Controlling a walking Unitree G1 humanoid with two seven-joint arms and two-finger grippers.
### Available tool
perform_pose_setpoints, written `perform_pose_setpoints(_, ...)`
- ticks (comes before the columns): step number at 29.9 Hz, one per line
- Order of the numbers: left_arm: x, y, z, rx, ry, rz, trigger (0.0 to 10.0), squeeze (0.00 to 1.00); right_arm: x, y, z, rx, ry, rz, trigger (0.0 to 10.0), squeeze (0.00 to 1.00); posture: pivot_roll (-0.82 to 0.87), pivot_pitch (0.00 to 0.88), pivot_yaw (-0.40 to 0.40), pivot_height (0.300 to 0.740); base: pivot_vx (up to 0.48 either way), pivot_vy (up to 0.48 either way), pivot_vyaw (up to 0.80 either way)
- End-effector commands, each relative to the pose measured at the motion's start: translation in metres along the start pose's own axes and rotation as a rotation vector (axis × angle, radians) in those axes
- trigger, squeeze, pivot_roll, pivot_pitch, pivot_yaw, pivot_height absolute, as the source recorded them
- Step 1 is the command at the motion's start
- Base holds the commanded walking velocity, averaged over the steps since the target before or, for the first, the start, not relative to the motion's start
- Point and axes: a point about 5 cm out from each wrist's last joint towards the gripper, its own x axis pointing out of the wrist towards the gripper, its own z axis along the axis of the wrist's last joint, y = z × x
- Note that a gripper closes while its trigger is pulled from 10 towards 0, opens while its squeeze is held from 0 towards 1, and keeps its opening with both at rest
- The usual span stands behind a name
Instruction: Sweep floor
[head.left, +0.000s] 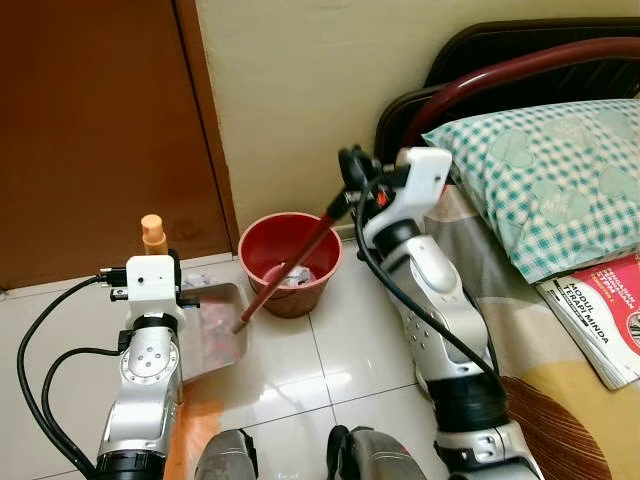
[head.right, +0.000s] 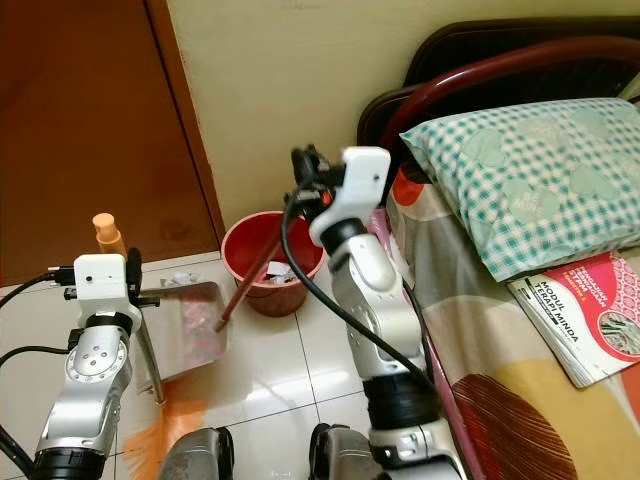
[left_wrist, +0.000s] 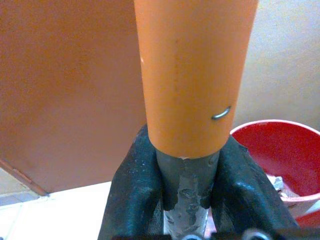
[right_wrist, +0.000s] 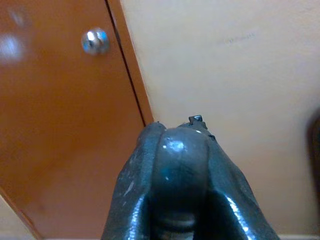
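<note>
Gripping an orange-capped grey broom handle (left_wrist: 192, 100) left of the round red plastic bin (head.left: 290, 262), left gripper (left_wrist: 187, 180) clamps it while right gripper (head.left: 350, 170) pinches a dark red stick (head.left: 290, 268) slanting across that bin toward the clear dustpan (head.left: 215, 330).

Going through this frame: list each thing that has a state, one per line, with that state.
left gripper: shut on the orange-handled broom, upright.
right gripper: shut on the dark red dustpan handle, slanting down.
dustpan: held up off the floor beside the bucket, bits of litter in it.
red bucket: upright, crumpled paper inside.
door: closed.
book: closed, lying on the bed.
</note>
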Motion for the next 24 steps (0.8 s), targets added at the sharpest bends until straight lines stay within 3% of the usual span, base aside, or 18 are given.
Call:
perform_pose_setpoints(1,-0.006,0.002,-0.012,0.014,0.061,-0.006,10.0,0.0,-0.005,0.002,-0.002,-0.064,0.011,0.027,10.0,0.0,0.03,0.119,-0.043,0.74,0.0,0.0,0.0)
perform_pose_setpoints(10,-0.014,-0.012,-0.012,-0.013,0.069,-0.099,10.0,0.0,-0.043,-0.043,-0.028,-0.227,0.133,-0.181,10.0,0.0,0.03,0.123,-0.045,0.74,0.0,0.0,0.0)
perform_pose_setpoints(15,-0.019,-0.024,-0.007,-0.019,0.041,-0.177,10.0,0.0,-0.063,-0.072,-0.034,-0.246,0.165,-0.347,10.0,0.0,0.03,0.117,-0.043,0.74,0.0,0.0,0.0)
perform_pose_setpoints(21,-0.031,-0.039,-0.002,-0.046,-0.002,-0.282,10.0,0.0,-0.091,-0.091,-0.045,-0.249,0.218,-0.466,10.0,0.0,0.03,0.099,-0.056,0.74,0.0,0.0,0.0)
perform_pose_setpoints(24,-0.037,-0.043,-0.005,-0.068,0.002,-0.309,10.0,0.0,-0.095,-0.094,-0.046,-0.259,0.226,-0.488,10.0,0.0,0.03,0.091,-0.058,0.74,0.0,0.0,0.0)
